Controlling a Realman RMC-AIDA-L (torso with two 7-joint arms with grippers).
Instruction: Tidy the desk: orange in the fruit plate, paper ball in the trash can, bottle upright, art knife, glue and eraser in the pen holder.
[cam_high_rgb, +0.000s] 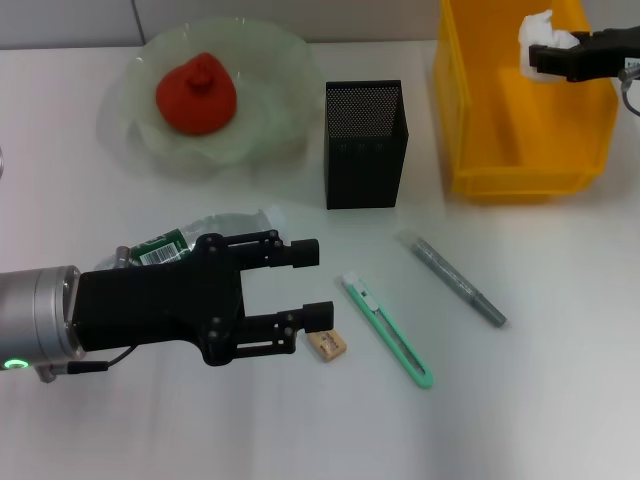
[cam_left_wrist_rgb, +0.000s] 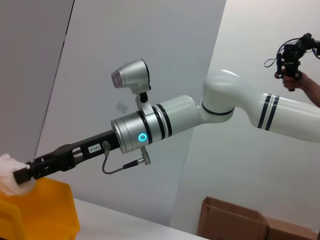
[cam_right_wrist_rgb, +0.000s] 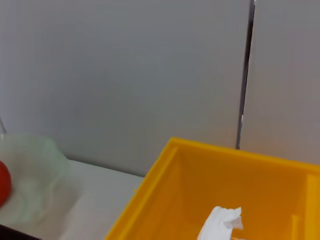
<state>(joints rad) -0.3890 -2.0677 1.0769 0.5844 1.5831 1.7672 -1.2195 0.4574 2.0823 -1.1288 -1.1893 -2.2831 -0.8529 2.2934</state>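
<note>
Orange (cam_high_rgb: 196, 94) sits in fruit plate (cam_high_rgb: 262, 142). My right gripper (cam_high_rgb: 545, 57) holds the paper ball (cam_high_rgb: 540, 36) over the trash can (cam_high_rgb: 470, 120). My left gripper (cam_high_rgb: 312, 282) gapes wide near the lying bottle (cam_high_rgb: 170, 244). Art knife (cam_high_rgb: 386, 329), glue (cam_high_rgb: 450, 278) and eraser (cam_high_rgb: 328, 345) remain outside.

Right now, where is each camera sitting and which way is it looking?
Head view: up on the robot's head, looking down at the desk; both arms show, left claw open, right claw pinching the paper ball.
Left wrist view: faces across at the right arm over the trash can.
Right wrist view: looks into the trash can; no claw shows.
All three share the trash can and paper ball.
</note>
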